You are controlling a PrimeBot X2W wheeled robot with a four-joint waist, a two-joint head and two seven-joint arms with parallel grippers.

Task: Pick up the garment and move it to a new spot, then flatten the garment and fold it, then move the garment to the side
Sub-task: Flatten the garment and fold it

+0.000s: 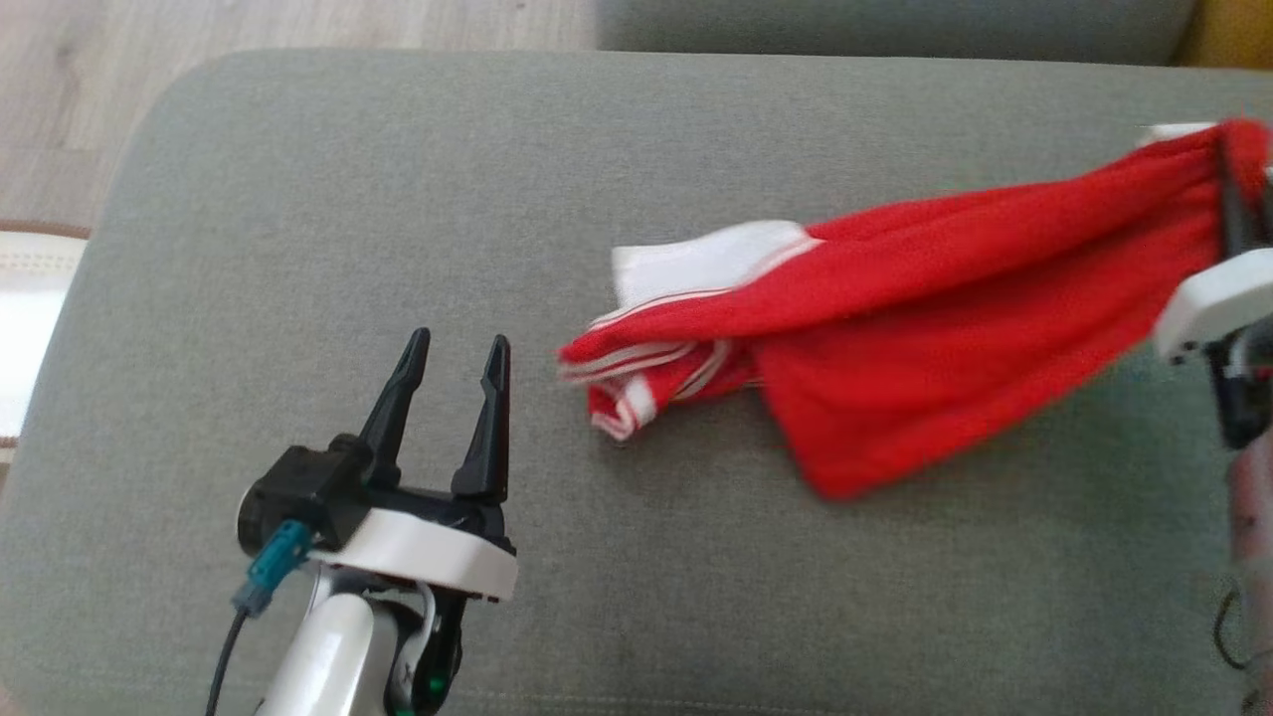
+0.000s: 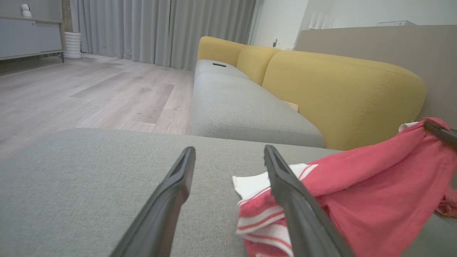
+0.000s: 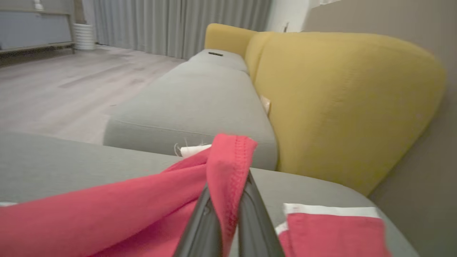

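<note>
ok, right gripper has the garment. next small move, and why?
Probably raise the right gripper a little: it is shut on one edge of the garment, but the striped end lies on the cushion. The left gripper stands open, apart from it.

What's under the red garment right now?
Grey cushion under the garment at its striped end; right end effector holds the other end raised. Beneath the bunched folds cannot be seen.

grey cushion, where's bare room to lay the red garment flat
Widest bare patch: far left of the grey cushion, bordered by its edge, the open left pincer and the striped end of the garment. Also the near strip below the garment. Crowded at right, where the right pincer grips it.
</note>
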